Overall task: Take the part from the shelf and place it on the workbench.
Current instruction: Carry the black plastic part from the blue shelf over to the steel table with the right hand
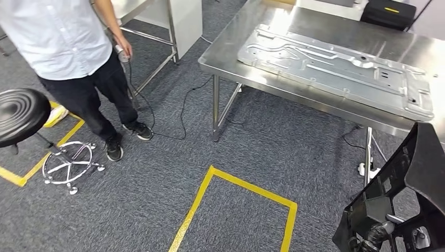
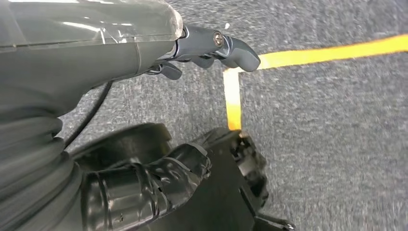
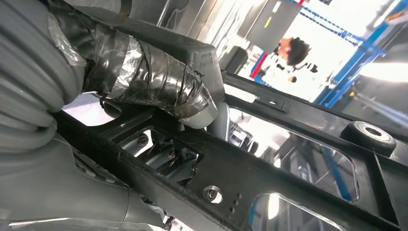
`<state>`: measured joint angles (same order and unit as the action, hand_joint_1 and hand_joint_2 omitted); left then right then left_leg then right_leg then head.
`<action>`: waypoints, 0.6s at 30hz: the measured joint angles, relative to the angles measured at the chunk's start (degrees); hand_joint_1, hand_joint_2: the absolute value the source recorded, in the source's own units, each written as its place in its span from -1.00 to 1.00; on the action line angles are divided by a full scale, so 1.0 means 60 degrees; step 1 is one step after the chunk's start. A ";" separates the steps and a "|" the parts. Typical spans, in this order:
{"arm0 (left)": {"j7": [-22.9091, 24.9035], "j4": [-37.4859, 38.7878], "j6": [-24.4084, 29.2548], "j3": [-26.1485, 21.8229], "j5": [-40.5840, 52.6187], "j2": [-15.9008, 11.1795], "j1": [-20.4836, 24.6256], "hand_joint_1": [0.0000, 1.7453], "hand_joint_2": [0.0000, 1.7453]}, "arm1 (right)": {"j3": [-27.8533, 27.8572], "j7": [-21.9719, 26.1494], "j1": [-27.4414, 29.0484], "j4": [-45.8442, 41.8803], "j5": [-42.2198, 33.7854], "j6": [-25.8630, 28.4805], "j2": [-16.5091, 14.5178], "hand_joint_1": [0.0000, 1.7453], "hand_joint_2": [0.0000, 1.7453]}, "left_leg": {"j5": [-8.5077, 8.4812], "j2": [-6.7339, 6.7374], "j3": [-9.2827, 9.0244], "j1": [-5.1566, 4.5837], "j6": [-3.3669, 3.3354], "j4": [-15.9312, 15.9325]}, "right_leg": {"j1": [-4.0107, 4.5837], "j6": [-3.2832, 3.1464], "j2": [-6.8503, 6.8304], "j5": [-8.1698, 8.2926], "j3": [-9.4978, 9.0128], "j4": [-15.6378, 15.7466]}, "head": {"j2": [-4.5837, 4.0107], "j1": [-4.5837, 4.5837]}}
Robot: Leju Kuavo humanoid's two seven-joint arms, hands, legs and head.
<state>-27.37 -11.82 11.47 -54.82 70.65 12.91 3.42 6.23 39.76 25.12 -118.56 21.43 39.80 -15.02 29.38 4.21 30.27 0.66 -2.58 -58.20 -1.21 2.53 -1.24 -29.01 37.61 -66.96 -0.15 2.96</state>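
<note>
The right robot hand [image 3: 159, 91] gripped the black part [image 1: 404, 194], carried low off the counter's [image 1: 294, 31] near right corner; the left robot hand [image 2: 211, 48] hung with nothing in it, fingers loosely curled. Best to lift it level, clear the counter's near edge and avoid the metal panel [image 1: 336, 68]

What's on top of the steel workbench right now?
A large stamped metal panel lies flat on the workbench, with a black case at its far edge. The black part isn't on it yet.

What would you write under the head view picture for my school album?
A robot's right hand carries a black part toward a steel workbench while a person stands nearby.
</note>
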 joint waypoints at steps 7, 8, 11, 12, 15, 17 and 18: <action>0.0026 0.0000 0.0000 0.0000 0.0016 0.0002 0.0076 -1.00 1.00 | -0.0002 0.0001 -0.0002 0.0026 0.0085 -0.0008 0.0022 1.00 1.00 | 0.0313 0.0268 -0.0282 -0.0054 0.0351 -0.0045 | 0.0139 -0.0372 -0.0146 0.0396 -0.0697 0.1421 | 0.0000 -0.0015; 0.0027 0.0000 0.0000 0.0000 0.0022 0.0002 0.0076 -1.00 1.00 | -0.0010 0.0000 -0.0007 0.0028 0.0114 -0.0017 0.0030 1.00 1.00 | 0.0501 0.0030 -0.0170 -0.0035 0.0385 -0.0330 | 0.0112 -0.0441 -0.0066 0.0415 -0.0734 0.1470 | 0.0000 -0.0020; 0.0042 0.0000 0.0000 0.0000 0.0025 0.0000 0.0037 -1.00 1.00 | -0.0127 -0.0053 -0.0035 0.0077 0.0249 -0.0054 0.0084 1.00 1.00 | 0.1281 -0.0575 0.0749 0.0004 0.0405 -0.2084 | 0.0121 -0.0588 0.0147 0.0392 -0.0775 0.1489 | 0.0000 -0.0028; 0.0047 0.0000 0.0000 0.0000 0.0025 -0.0002 0.0020 -1.00 1.00 | -0.0178 -0.0079 -0.0034 0.0108 0.0290 -0.0058 0.0111 1.00 1.00 | 0.1345 -0.0616 0.1025 0.0004 0.0406 -0.2512 | 0.0136 -0.0604 0.0229 0.0372 -0.0785 0.1472 | 0.0000 -0.0027; 0.0051 0.0000 -0.0001 0.0000 0.0026 -0.0009 -0.0015 -1.00 1.00 | -0.0261 -0.0155 -0.0032 0.0188 0.0418 -0.0045 0.0189 1.00 1.00 | 0.0478 -0.0646 0.0927 0.0004 0.0364 -0.1772 | 0.0155 -0.0581 0.0423 0.0271 -0.0834 0.1375 | 0.0000 -0.0028; 0.0042 0.0000 -0.0023 0.0000 0.0043 -0.0010 -0.0009 -1.00 1.00 | -0.0332 -0.0284 -0.0039 0.0234 0.0611 -0.0025 0.0241 1.00 1.00 | -0.0052 -0.0714 0.0521 -0.0008 0.0289 -0.0699 | 0.0171 -0.0509 0.0490 0.0177 -0.0837 0.1276 | 0.0000 -0.0025; 0.0029 0.0000 -0.0055 0.0001 0.0062 -0.0010 -0.0002 -1.00 1.00 | -0.0374 -0.0355 -0.0043 0.0260 0.0743 -0.0018 0.0265 1.00 1.00 | -0.0139 -0.0744 0.0419 -0.0021 0.0251 -0.0409 | 0.0174 -0.0458 0.0511 0.0149 -0.0820 0.1238 | 0.0000 -0.0022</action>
<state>-27.20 -11.82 11.14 -54.81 71.02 12.85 3.41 3.99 37.63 24.86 -117.00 25.88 39.69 -13.43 28.55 -0.26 32.78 0.54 -1.07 -60.65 -0.17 -0.21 1.82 -28.11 32.70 -59.54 -0.15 2.83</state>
